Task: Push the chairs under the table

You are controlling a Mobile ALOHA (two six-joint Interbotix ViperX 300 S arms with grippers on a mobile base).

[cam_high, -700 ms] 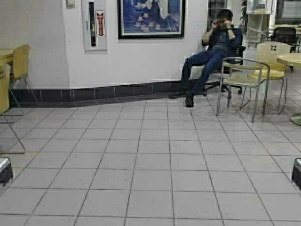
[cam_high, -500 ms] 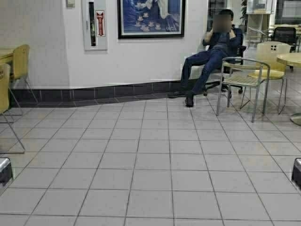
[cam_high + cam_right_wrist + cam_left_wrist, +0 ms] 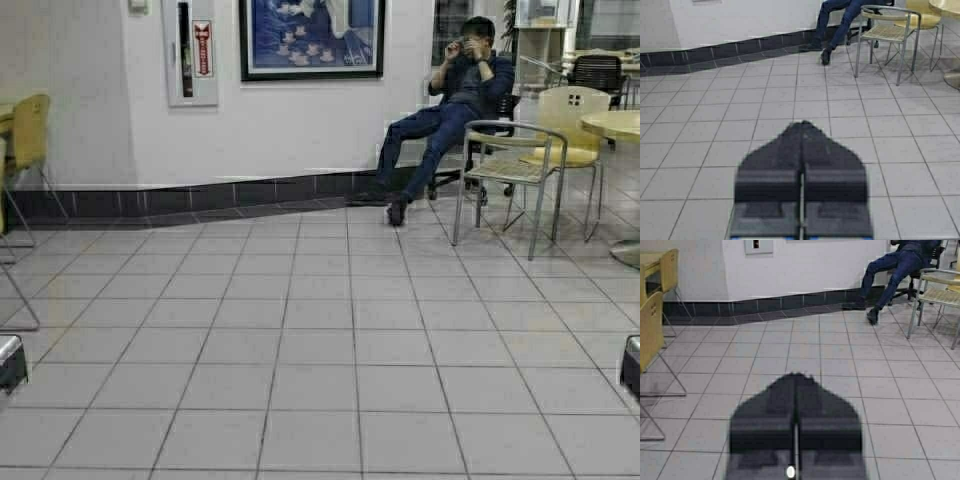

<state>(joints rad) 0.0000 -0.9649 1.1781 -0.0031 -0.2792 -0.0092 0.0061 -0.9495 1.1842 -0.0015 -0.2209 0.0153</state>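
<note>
Well above the tiled floor, the left hand (image 3: pixel 795 385) and right hand (image 3: pixel 801 131) are pointing level ahead with fingers pressed together, holding nothing. The left wrist view is showing two chairs (image 3: pixel 651 330) standing upright, backrests facing outward, beside the counter (image 3: pixel 650 261).

— Far left? Two yellow-tan chairs (image 3: pixel 27 135), nearer one cut by the edge, near a sliver of table (image 3: pixel 5 112).
— Right side? Seated person (image 3: pixel 452 95) on a black office chair (image 3: pixel 497 112), beside a silver armchair (image 3: pixel 510 165); another tan chair (image 3: pixel 568 125) at a round table (image 3: pixel 615 124).
— Bottom corners? Fixed parts of the robot, barely showing above tiled floor (image 3: pixel 320 350).
</note>
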